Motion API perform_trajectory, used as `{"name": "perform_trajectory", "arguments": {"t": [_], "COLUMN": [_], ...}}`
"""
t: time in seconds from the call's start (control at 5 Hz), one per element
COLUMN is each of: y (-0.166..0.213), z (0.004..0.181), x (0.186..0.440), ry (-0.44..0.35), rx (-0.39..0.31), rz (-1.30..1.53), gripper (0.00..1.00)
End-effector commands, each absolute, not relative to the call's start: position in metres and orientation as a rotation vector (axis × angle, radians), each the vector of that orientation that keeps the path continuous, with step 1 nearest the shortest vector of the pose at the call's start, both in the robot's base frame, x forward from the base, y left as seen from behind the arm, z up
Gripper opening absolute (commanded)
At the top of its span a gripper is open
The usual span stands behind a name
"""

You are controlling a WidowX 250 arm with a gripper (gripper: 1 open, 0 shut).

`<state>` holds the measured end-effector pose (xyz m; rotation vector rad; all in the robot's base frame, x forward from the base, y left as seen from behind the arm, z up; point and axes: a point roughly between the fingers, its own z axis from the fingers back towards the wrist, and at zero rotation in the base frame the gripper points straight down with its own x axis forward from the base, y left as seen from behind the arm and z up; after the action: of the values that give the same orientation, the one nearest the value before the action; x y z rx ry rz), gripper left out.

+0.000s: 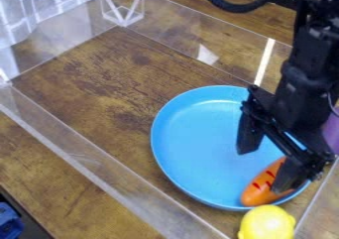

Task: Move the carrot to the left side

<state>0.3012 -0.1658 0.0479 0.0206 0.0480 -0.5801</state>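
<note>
Two dark fingers [249, 134] of the pincer [281, 154] stand spread wide, pointing down over the right part of the blue plate [199, 144]. One finger hangs above the bare blue surface, the other in front of the carrot [265, 186], which lies on the plate's lower right rim. Just below it, a yellow lemon [268, 224] sits on the wooden tabletop [106, 79].

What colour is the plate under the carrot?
Blue plate, seen in the camera view; the carrot is orange.
</note>
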Motion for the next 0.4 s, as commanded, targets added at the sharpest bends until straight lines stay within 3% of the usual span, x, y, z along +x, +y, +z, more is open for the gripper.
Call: {"name": "perform_trajectory", "arguments": {"t": [0.0,0.2], "y": [-0.1743,-0.174], "z": [0.0506,0.0458], "x": [0.3063,0.3085], "ry": [-0.013,-0.019], "rx": [0.006,0.006], "rz": [-0.625,-0.652], "gripper": [1.0,1.0]}}
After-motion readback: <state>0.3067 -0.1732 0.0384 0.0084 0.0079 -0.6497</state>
